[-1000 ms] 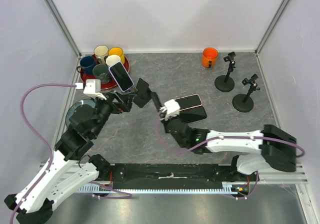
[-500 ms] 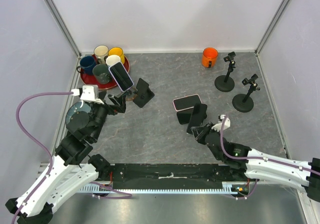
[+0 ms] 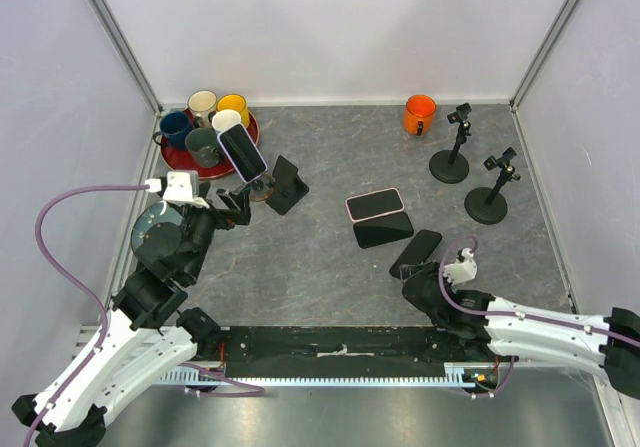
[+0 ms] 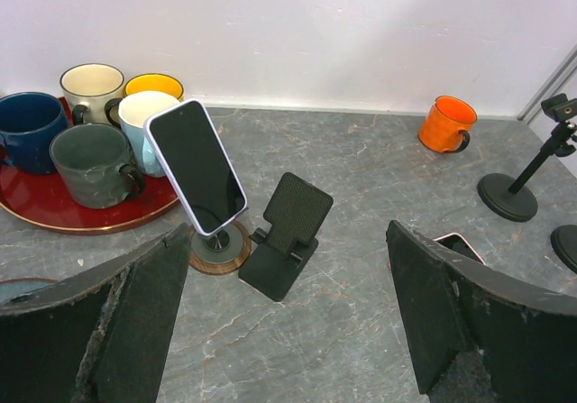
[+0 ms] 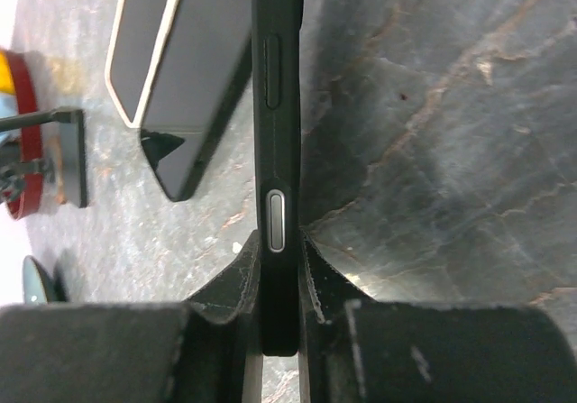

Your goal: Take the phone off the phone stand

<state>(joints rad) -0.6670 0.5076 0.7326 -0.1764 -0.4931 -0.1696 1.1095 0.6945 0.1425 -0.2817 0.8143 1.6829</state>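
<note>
Grey marbled tabletop was enclosed by white walls. The near end of a black phone, seen edge-on, was hidden between the clenched fingers of the right gripper; its far end seemingly touched the table. The lilac-cased phone was propped tilted on its round wooden stand, beside a red tray of mugs. The left gripper was spread wide, apart from it.

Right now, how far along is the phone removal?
Done: the black folding stand is empty; a pink-cased phone and a dark phone lie flat on the table. In hand: the right gripper is shut on a black phone beside them. Left: the lilac-cased phone still sits on the round stand; the left gripper is open, short of it.
</note>
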